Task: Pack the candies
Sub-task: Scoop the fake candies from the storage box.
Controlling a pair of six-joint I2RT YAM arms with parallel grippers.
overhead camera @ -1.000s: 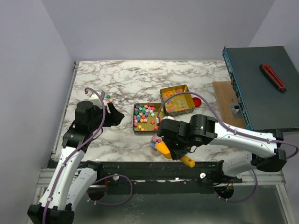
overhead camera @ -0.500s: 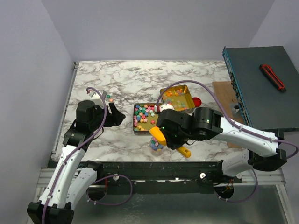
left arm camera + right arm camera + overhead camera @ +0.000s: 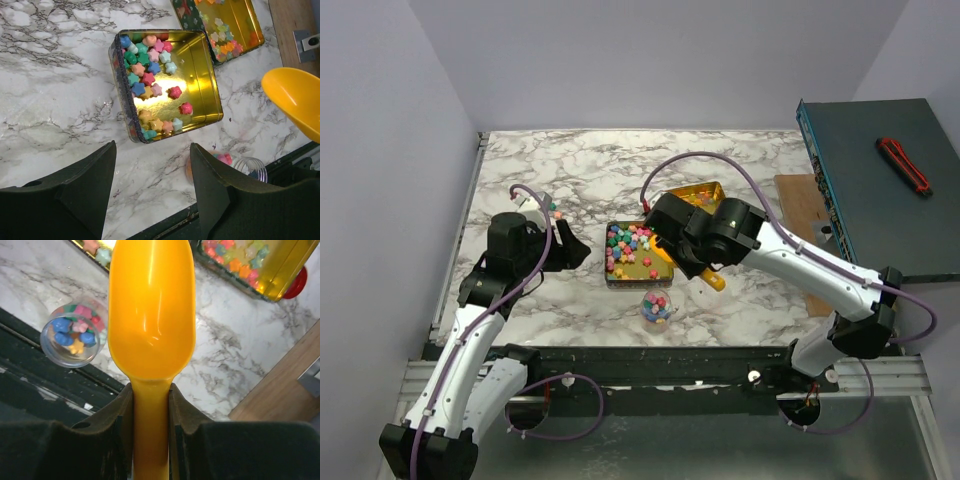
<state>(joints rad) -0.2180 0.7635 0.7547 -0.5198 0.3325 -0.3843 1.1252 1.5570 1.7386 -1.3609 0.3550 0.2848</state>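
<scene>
A marble table (image 3: 600, 160) fills the scene. A grey case (image 3: 890, 200) overhangs its right edge above a wood board (image 3: 800, 215).

The right gripper (image 3: 150, 405) is clamped on the handle of a yellow scoop (image 3: 151, 305). The handle is pinched between both fingers and the bowl points away from the wrist. The bowl is empty. It hangs above the table by the right side of the near tin (image 3: 200, 85), with the jar (image 3: 45, 342) to one side and the far tin (image 3: 705, 192) to the other.

The left gripper (image 3: 152, 165) hovers left of the near tin with its jaws apart and nothing between them.

Both tins are square, gold inside and lidless. The far one sits tilted, just beyond the near one's right corner.

The candies (image 3: 145, 80) are small stars in mixed colours. Most lie in the near tin, crowded along its left and back walls, with much of the gold floor bare. More line the far tin, and a small heap lies in the clear open jar, which stands near the table's front edge below the near tin. A few lie loose on the marble just beyond the left gripper.

A red cap (image 3: 298, 282) shows to the right of the far tin. A red and black cutter (image 3: 903, 164) lies on the case.
</scene>
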